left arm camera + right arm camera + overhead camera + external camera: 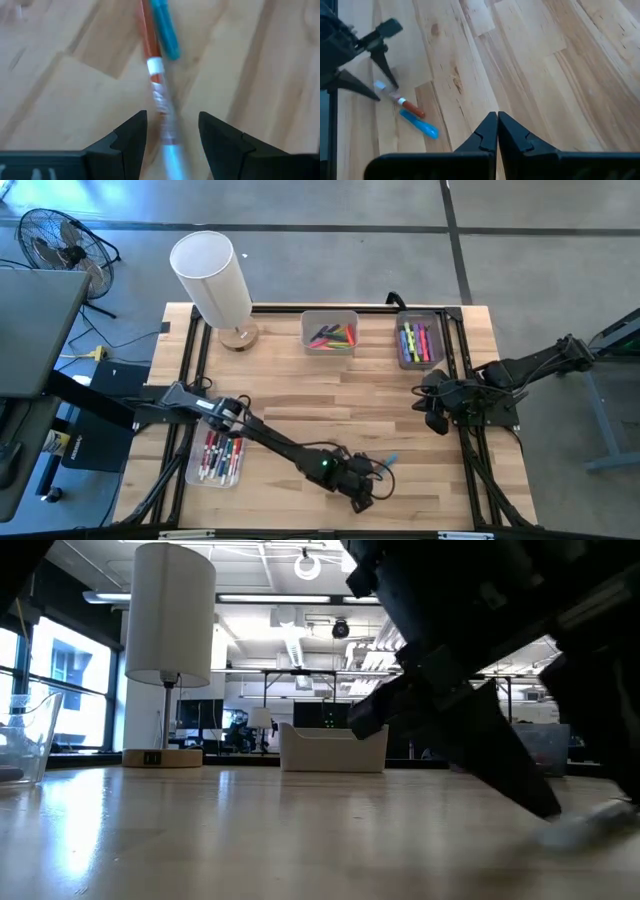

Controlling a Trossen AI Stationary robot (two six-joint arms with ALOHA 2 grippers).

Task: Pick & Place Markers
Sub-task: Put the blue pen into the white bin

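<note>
Left wrist view puts my left gripper (170, 137) part-open astride the orange marker (155, 75) near the table's (400, 395) front edge, gripping nothing; next I close squarely, avoiding the blue marker (165, 27).

Two markers (412, 116) lie side by side on the table (400, 395), between the left gripper (171, 131) fingers.

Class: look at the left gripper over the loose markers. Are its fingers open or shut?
Open: the left gripper shows a clear gap, with the orange-capped marker lying between its fingers.
</note>
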